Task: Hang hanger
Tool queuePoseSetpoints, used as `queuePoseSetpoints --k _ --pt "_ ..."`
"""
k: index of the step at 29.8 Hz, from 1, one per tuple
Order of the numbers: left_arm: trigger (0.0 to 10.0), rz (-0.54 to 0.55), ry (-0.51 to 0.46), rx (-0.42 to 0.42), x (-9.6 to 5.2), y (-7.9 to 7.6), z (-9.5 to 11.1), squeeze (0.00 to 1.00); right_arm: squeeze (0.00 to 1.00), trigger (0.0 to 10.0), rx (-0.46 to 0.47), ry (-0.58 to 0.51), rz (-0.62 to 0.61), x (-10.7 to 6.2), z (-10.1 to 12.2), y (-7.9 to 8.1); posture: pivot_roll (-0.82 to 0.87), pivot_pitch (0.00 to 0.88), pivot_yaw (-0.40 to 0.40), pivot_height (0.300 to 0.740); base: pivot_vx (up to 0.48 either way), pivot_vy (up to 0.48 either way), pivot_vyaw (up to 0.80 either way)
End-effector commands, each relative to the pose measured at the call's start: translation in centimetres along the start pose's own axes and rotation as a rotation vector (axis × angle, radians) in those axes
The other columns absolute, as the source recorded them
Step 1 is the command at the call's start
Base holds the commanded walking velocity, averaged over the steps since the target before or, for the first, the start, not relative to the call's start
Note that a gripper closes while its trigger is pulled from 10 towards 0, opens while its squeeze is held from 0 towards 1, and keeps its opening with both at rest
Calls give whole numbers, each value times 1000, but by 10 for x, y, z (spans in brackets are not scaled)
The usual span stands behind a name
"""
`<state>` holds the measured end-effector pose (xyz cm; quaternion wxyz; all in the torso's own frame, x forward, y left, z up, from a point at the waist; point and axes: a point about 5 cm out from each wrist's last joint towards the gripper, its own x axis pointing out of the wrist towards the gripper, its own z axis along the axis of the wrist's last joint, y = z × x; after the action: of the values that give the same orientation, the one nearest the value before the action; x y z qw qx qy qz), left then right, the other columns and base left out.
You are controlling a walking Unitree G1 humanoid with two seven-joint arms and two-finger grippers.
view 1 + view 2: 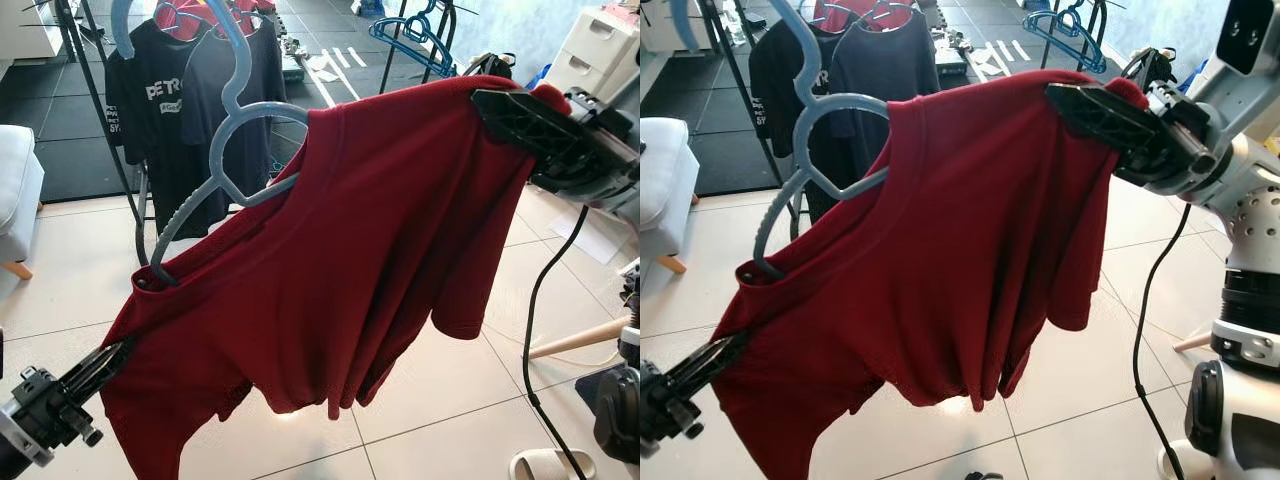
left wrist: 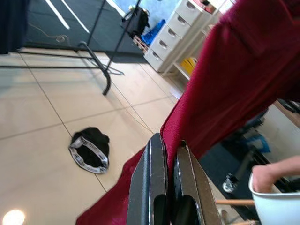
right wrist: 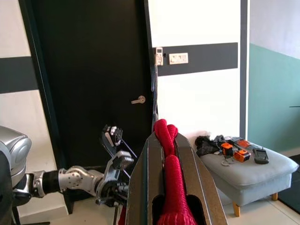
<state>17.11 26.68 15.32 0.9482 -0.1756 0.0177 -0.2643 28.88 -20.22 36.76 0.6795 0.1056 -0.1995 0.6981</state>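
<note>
A dark red T-shirt [image 1: 360,260] hangs stretched between my two grippers. A grey-blue plastic hanger [image 1: 235,130] sits in its neck opening, with the hook rising up and to the left and one arm running down to the shirt's lower shoulder. My left gripper [image 1: 120,352] is low on the left, shut on the shirt's edge [image 2: 234,70]. My right gripper [image 1: 480,100] is high on the right, shut on a bunched fold of the red fabric [image 3: 171,187] at the other shoulder.
Behind stands a black clothes rack [image 1: 95,110] with dark T-shirts [image 1: 170,100] on hangers. A blue hanger [image 1: 415,40] hangs on a second rack. White drawers [image 1: 590,50] stand at the back right, a white stool [image 1: 15,190] at the left. A black cable [image 1: 540,330] hangs from my right arm and a slipper [image 1: 545,465] lies on the tiles.
</note>
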Motion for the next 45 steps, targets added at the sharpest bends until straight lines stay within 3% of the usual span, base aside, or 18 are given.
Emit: queuePoseSetpoints --k 1,7,9,15,20,24,25,27,29,32,33,34,35,39,43,45 --pt "10000 -2 39 -20 2 -3 -8 0 0 0 -62 -34 40 5 13 6 -18 153 -67 740 0 0 0" --pt "10000 24 40 -42 6 -3 -14 0 0 0 -73 -55 32 5 15 5 -20 153 -67 740 0 0 0" --pt "10000 94 16 -71 6 5 -16 0 0 0 -83 -73 21 3 18 4 -21 155 -67 740 0 0 0" --pt "10000 134 -14 -130 4 9 -18 0 0 0 -100 -89 -4 -2 24 2 -20 153 -65 740 0 0 0" --pt "10000 218 -55 -161 -1 22 -18 0 0 0 -110 -98 -18 -4 28 1 -21 154 -66 740 0 0 0" --pt "10000 207 -64 -158 -1 21 -17 0 0 0 -113 -99 -23 -5 30 0 -21 154 -66 740 0 0 0" --pt "10000 117 -11 -130 3 7 -21 0 0 0 -115 -104 -26 -5 32 -1 -22 154 -69 740 0 0 0" --pt "10000 117 -11 -130 3 7 -21 0 0 0 -115 -104 -26 -5 32 -1 -22 154 -69 740 0 0 0" --pt "10000 -20 66 -81 10 -16 -26 0 0 0 -110 -103 -23 -5 32 -1 -22 154 -69 740 0 0 0" --pt "10000 -97 76 -86 17 -29 -25 0 0 0 -100 -104 -17 -5 31 -1 -20 155 -72 740 0 0 0" --pt "10000 -170 83 -87 23 -41 -22 447 0 0 -93 -105 -12 -5 31 -1 -13 155 -72 740 0 0 0" --pt "10000 -170 83 -87 23 -41 -22 447 0 0 -93 -105 -12 -5 31 -1 -13 155 -72 740 0 0 0" --pt "10000 -233 109 -81 29 -51 -22 1000 0 0 -86 -111 -6 -5 29 -2 -11 154 -72 740 0 0 0" --pt "10000 -273 139 -70 33 -58 -23 1000 0 0 -78 -116 2 -3 27 -2 -12 154 -72 740 0 0 0" --pt "10000 -284 154 51 41 -60 -8 1000 0 0 -37 -62 36 5 10 -1 -17 155 -73 740 0 0 0" --pt "10000 -284 154 51 41 -60 -8 1000 0 0 -37 -62 36 5 10 -1 -17 155 -73 740 0 0 0"
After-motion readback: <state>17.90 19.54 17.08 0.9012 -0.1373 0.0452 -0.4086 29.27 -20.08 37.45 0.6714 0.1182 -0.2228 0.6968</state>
